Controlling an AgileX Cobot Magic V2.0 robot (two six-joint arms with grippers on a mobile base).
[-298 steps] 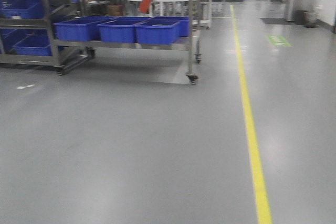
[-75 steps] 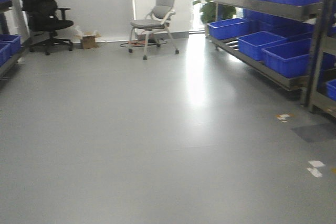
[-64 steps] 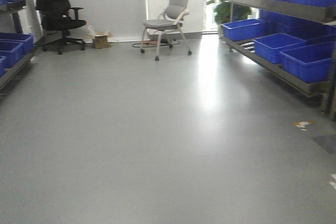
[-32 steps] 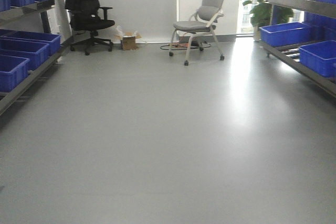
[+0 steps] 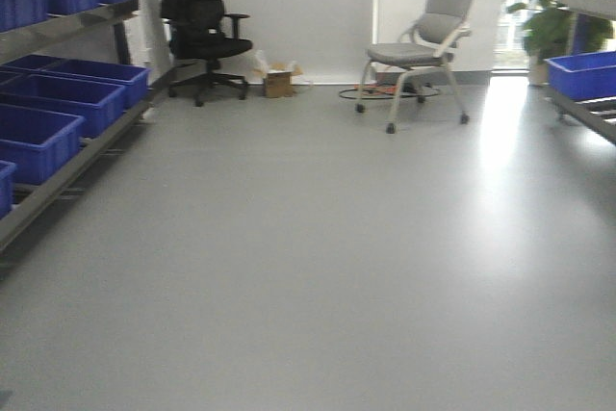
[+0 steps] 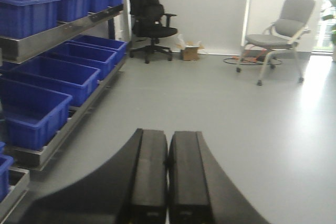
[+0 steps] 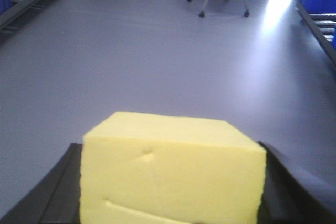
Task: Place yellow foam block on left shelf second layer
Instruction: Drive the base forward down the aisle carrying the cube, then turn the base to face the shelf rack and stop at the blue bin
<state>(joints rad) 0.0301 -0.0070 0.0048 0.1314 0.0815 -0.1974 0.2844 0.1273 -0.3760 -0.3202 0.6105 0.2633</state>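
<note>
The yellow foam block [image 7: 173,177] fills the bottom of the right wrist view, hanging above the grey floor. My right gripper [image 7: 168,144] is shut on it, a black finger [image 7: 60,192] pressed against each side. In the left wrist view my left gripper [image 6: 168,132] is shut, its two black fingers touching with nothing between them. The left shelf [image 5: 72,26], a steel rack, runs along the left wall with blue bins [image 5: 58,103] on its tiers. It shows closer beside the left gripper, as the left shelf [image 6: 63,27]. Neither gripper appears in the front view.
A black office chair [image 5: 202,26] and a small cardboard box [image 5: 279,79] stand by the far wall, with a grey chair [image 5: 423,45] on castors to their right. Another rack with a blue bin [image 5: 582,74] and a plant [image 5: 544,7] lines the right edge.
The front view has swung left: both chairs slid rightwards in frame, more of the left shelf came into view and the right rack drifted mostly out. Earlier it faced an aisle with a yellow floor line.
</note>
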